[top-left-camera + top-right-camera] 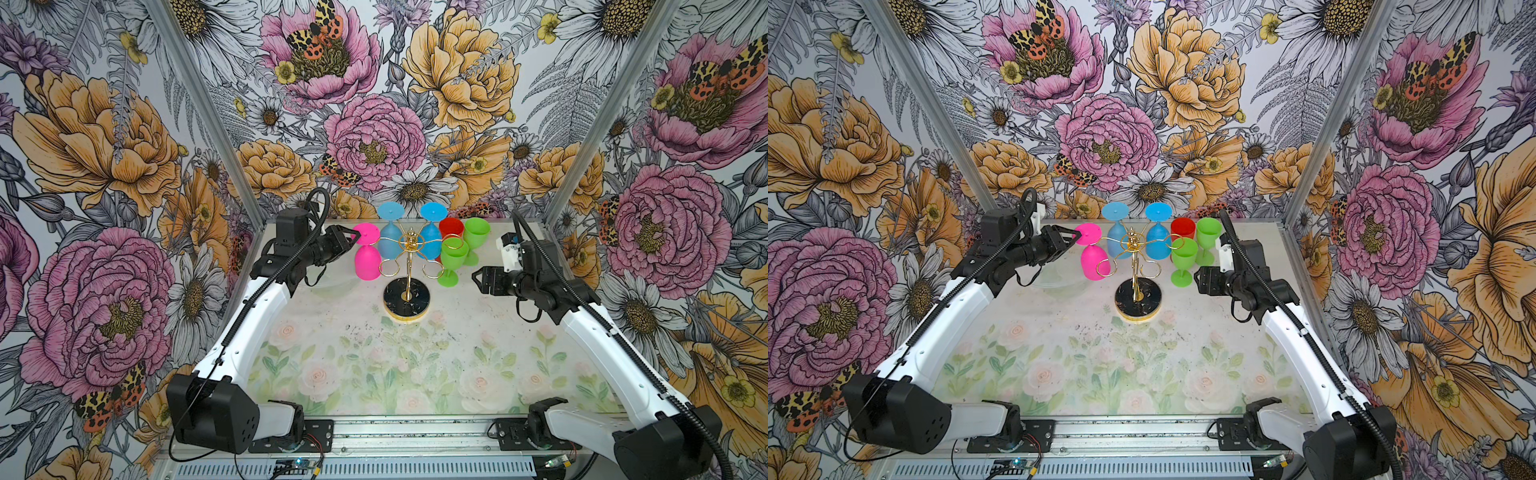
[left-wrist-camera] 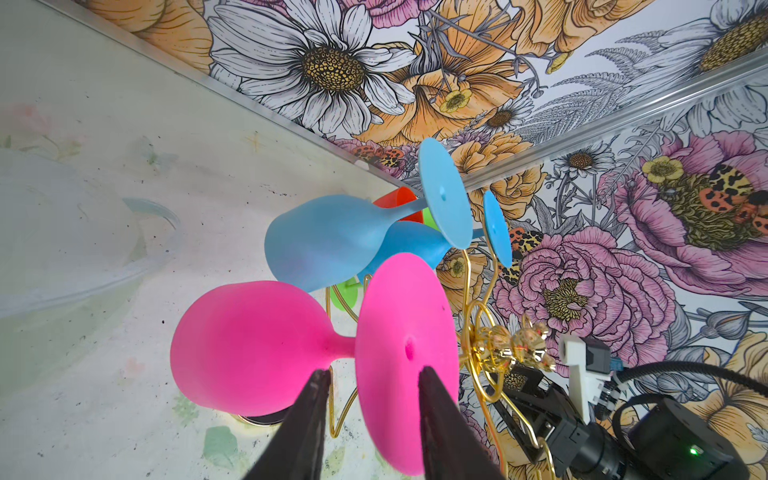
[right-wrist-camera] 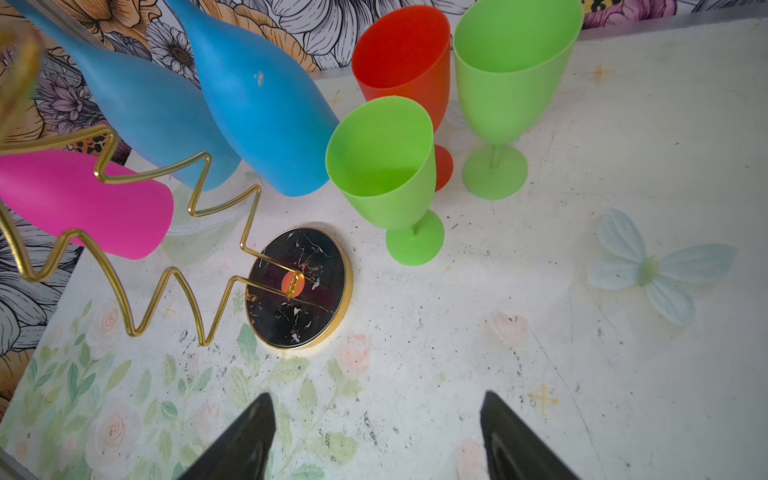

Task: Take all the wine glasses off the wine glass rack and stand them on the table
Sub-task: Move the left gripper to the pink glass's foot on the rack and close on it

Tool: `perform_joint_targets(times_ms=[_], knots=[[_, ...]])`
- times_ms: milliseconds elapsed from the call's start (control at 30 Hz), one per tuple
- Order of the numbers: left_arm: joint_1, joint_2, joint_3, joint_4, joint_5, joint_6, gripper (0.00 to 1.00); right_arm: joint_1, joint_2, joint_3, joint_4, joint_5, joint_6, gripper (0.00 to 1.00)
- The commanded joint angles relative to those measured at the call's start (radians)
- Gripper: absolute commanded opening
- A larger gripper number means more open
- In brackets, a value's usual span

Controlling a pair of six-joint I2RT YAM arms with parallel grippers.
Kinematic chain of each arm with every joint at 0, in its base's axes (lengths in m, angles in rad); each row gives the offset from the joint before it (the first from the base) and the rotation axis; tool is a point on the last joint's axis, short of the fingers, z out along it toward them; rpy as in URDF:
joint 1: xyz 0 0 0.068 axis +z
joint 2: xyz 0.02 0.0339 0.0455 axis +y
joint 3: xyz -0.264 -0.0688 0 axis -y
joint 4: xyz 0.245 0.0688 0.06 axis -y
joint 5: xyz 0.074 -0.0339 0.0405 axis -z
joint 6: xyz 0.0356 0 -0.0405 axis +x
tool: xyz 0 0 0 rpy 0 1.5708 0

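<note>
Risk of tipping: pink wine glass (image 1: 367, 262) hangs upside down on the wine glass rack (image 1: 415, 305), with the left gripper (image 2: 372, 374) astride its foot, fingers (image 2: 434, 409) narrow, grip perhaps not yet firm. A crooked pull could drag the rack over. The right gripper (image 3: 377, 397) gapes wide, empty.

The left gripper (image 2: 370, 399) enters at the lower middle of the frame. Its two dark tapered fingers (image 2: 307, 419) stand apart on either side of the round foot of a matte hot-pink plastic wine glass (image 2: 249, 345). One finger overlaps the foot's outer face, and the other sits beside the stem with a sliver of gap. The glass hangs on a thin gold wire wine glass rack (image 2: 478, 328), right of centre. Above it hang a pale blue wine glass (image 2: 328, 245) and a deeper blue wine glass (image 2: 411, 245), with a red plastic cup (image 2: 399, 199) behind them. A clear bowl (image 2: 158, 257) lies at the left edge.
</note>
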Motion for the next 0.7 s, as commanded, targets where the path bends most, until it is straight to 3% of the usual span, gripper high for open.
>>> perform_joint_targets(times_ms=[0, 667], knots=[[0.01, 0.021, 0.03, 0.048, 0.036, -0.02, 0.33, -0.002, -0.029, -0.009, 0.009, -0.01, -0.008, 0.78], [0.011, 0.011, 0.05, 0.056, 0.046, -0.051, 0.06, -0.002, -0.044, -0.026, 0.01, -0.004, -0.005, 0.78]])
